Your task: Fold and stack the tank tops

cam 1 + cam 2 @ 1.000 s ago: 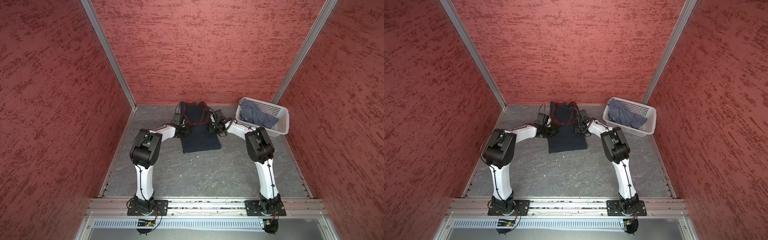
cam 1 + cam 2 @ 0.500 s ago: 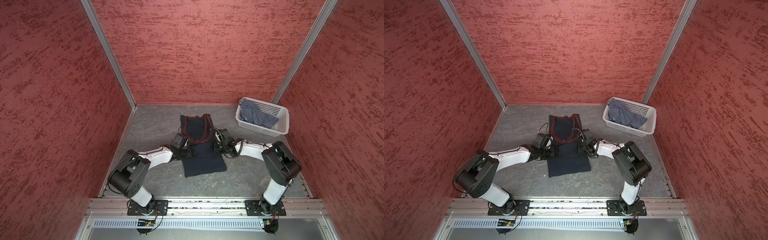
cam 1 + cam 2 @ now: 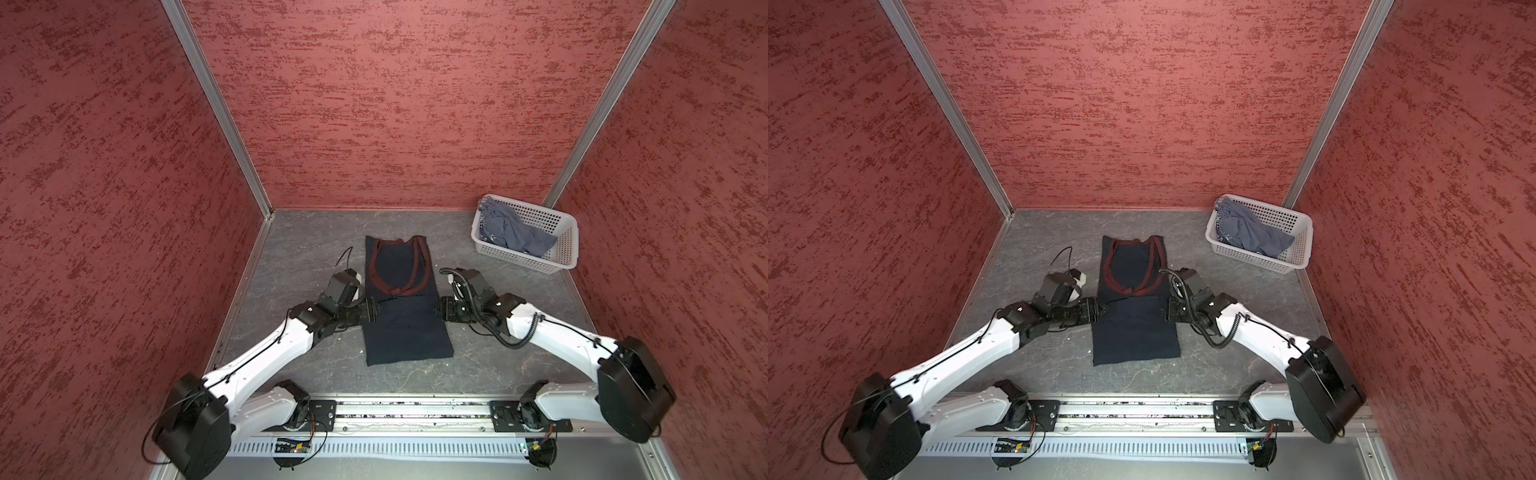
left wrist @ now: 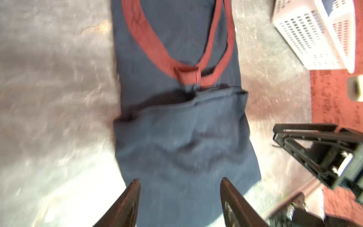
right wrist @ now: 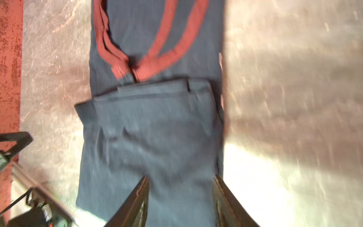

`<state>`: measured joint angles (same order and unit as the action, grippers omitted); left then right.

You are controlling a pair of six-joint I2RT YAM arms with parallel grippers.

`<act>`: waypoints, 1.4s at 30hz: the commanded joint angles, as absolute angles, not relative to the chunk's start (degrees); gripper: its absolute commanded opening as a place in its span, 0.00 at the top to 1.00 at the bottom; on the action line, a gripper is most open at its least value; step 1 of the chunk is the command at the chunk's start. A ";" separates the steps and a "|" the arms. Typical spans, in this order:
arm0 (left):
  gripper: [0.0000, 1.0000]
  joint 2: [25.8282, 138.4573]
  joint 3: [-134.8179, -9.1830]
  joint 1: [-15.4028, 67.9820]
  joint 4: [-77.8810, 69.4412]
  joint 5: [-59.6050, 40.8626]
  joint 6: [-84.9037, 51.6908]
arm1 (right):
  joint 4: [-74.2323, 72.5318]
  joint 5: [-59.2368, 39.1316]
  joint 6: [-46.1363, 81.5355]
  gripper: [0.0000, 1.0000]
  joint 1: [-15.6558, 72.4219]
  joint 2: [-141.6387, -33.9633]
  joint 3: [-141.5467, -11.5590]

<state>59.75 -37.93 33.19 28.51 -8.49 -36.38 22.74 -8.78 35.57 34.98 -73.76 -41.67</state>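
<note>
The dark navy tank top (image 3: 405, 332) (image 3: 1133, 332) with reddish trim lies flat in the middle of the table, its lower part doubled over up to a cross fold at mid length. My left gripper (image 3: 374, 311) (image 3: 1102, 309) sits at the left end of that fold and my right gripper (image 3: 438, 309) (image 3: 1165, 309) at the right end. In the wrist views both the left gripper (image 4: 179, 179) and the right gripper (image 5: 180, 176) stand open, with navy cloth lying under the spread fingers. The slate blue-grey tank top (image 3: 511, 232) (image 3: 1246, 230) lies crumpled in the basket.
A white perforated basket (image 3: 569, 245) (image 3: 1304, 241) stands at the back right corner, also seen in the left wrist view as the basket (image 4: 314, 35). Red walls close in the grey table (image 3: 307, 257) on three sides. A metal rail (image 3: 415, 411) with both arm bases runs along the front.
Both arms have drawn back toward the front and risen, and the navy top has slid forward with them. Both grippers have spread wider.
</note>
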 commanded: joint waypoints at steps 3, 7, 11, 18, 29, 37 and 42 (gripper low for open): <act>0.35 49.64 -28.55 36.05 37.37 -11.82 -44.96 | 27.52 -13.72 42.41 0.47 35.25 -68.40 -32.67; 0.35 43.90 -22.26 40.09 33.17 -13.42 -51.50 | 25.54 -17.18 47.59 0.47 36.94 -62.45 -27.30; 0.36 42.71 -18.55 43.15 28.01 -13.54 -54.62 | 22.86 -18.79 50.49 0.47 38.37 -59.37 -23.73; 0.41 47.43 -16.79 44.89 22.83 -13.39 -55.23 | 20.50 -16.57 51.31 0.48 38.91 -59.62 -20.77; 0.60 53.28 -16.35 47.07 17.66 -12.66 -55.48 | 13.64 -17.16 52.67 0.58 40.98 -63.78 -19.31; 0.74 53.47 -16.42 47.38 16.72 -11.28 -55.98 | 13.30 -16.09 53.00 0.71 42.23 -64.60 -19.98; 0.84 52.50 -17.50 47.43 17.06 -10.40 -55.73 | 14.51 -15.10 53.06 0.81 42.63 -63.66 -21.65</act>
